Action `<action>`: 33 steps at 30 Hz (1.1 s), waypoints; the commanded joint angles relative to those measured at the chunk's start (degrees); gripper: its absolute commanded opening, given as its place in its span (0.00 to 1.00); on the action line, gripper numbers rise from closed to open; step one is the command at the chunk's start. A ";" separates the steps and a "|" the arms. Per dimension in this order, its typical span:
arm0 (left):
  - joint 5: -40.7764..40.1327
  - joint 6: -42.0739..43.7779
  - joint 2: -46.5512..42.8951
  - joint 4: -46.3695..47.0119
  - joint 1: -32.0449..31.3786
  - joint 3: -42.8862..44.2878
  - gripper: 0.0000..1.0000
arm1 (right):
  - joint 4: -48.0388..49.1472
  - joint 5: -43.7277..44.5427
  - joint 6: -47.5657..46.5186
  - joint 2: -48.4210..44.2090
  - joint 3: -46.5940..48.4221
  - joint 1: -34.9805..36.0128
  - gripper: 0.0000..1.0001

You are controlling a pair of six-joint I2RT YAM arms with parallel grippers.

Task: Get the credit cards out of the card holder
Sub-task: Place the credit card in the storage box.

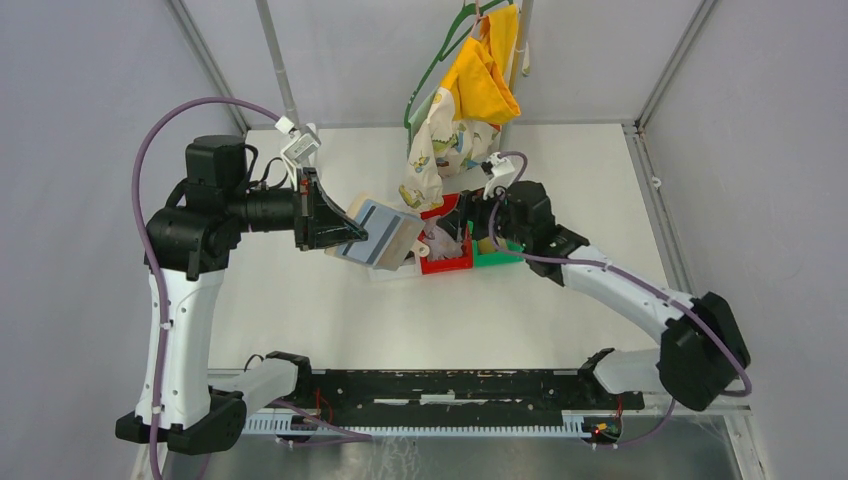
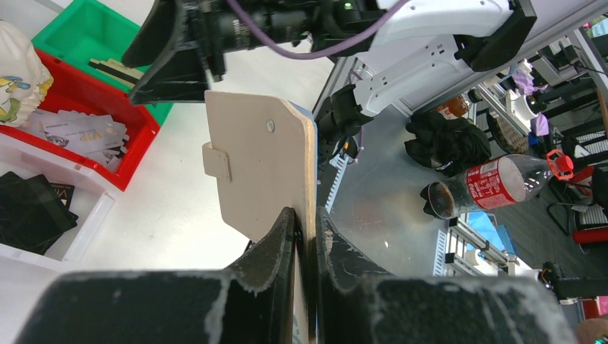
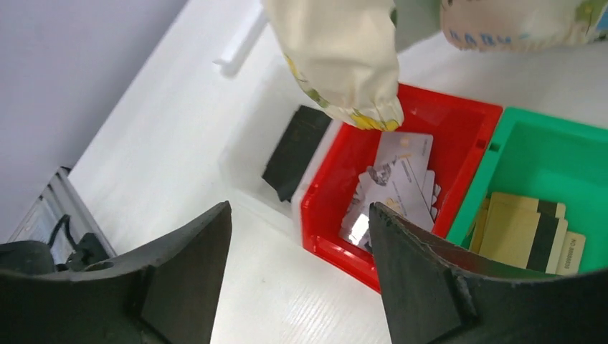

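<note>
**L arm gripping card holder in the air, R jaws wide over the bins**

Top view: the left gripper (image 1: pixel 338 236) is clamping the card holder (image 1: pixel 388 232) by its left edge. It is holding it tilted in the air above the table (image 1: pixel 400 320), just left of the bins. The holder's grey-blue inner face w/ a dark stripe is showing, and I can't tell whether any cards are sitting in it. The right gripper (image 1: pixel 472 232) is hovering over the red bin (image 1: pixel 447 264). The green bin (image 1: pixel 497 258) is touching the red one on the right. The white bin (image 1: pixel 392 272) is sitting on its left, partly hidden under the holder. At the far side a printed cloth (image 1: pixel 430 155) and a yellow cloth (image 1: pixel 483 75) are hanging from a green hanger (image 1: pixel 428 70).

Left wrist view: the L jaws are pressing closed on the holder's thin edge. Its tan outer face w/ the snap tab is standing roughly upright. Beyond it, credit cards (image 2: pixel 82 132) are lying loose in the bins, pale ones in the red and black ones in the white. A soda bottle (image 2: pixel 487 183) is standing off the table on a grey metal surface.

Right wrist view: the R jaws are standing wide apart w/ nothing btw them, above the red bin's near side. Gold-toned cards are lying in the green bin. The printed cloth is dangling over the red bin's far side.
</note>
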 commanded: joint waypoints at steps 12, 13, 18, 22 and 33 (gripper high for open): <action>0.78 13.84 0.29 -6.57 0.13 -1.34 0.02 | -3.93 -24.94 -12.40 -19.57 2.85 1.23 0.98; 0.80 14.48 0.21 -6.89 0.11 -1.39 0.02 | -4.15 -26.37 -11.91 -19.54 2.86 1.20 0.98; -0.82 19.83 -0.18 -9.94 0.13 -1.57 0.02 | 3.49 -30.36 -7.53 -20.65 -0.34 1.39 0.98; -0.04 22.96 -0.65 -12.38 0.09 -2.55 0.02 | 7.15 -31.83 -6.82 -17.83 1.23 4.88 0.98; 1.95 28.94 -0.46 -16.80 0.06 -0.67 0.02 | 9.48 -34.70 -9.01 -11.60 7.30 12.14 0.98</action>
